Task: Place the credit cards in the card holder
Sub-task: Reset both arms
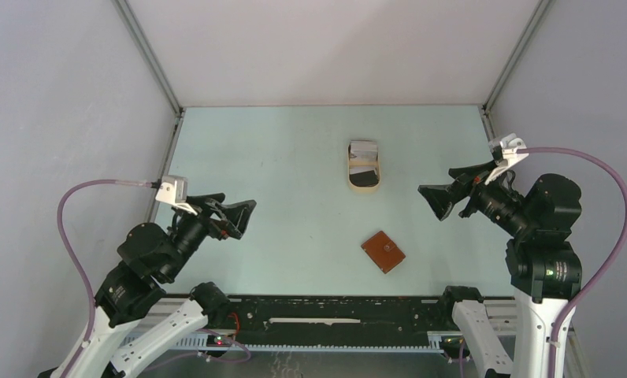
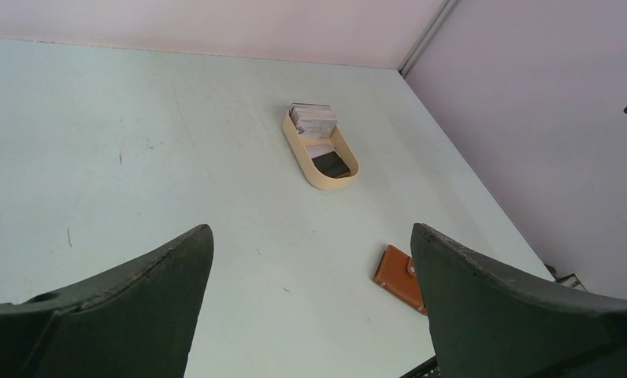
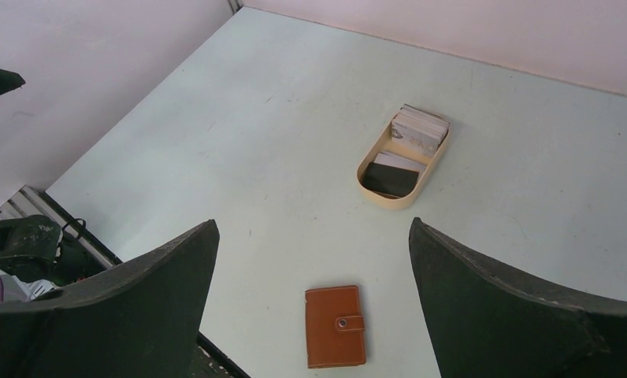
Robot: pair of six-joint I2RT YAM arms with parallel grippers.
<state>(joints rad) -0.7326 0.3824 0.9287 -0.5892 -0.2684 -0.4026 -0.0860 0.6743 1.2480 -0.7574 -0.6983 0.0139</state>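
Both arms hover above the tabletop (image 1: 294, 157).

Left pincer (image 1: 246, 219): jaws spread wide, nothing between them.

Right pincer (image 1: 440, 193): likewise wide apart and empty.

I see the credit cards (image 3: 419, 128) sitting in a tan oval tray (image 3: 389, 202) toward the far middle of the tabletop. A pale stack leans at the tray's far end. A black card (image 3: 389, 182) and a white one lie at its near end.

The card holder (image 3: 335, 326) lies flat and closed on the bare tabletop, snap side up. It is nearer the arms than the tray, well apart from it, and on the right arm's side. Neither pincer touches it.
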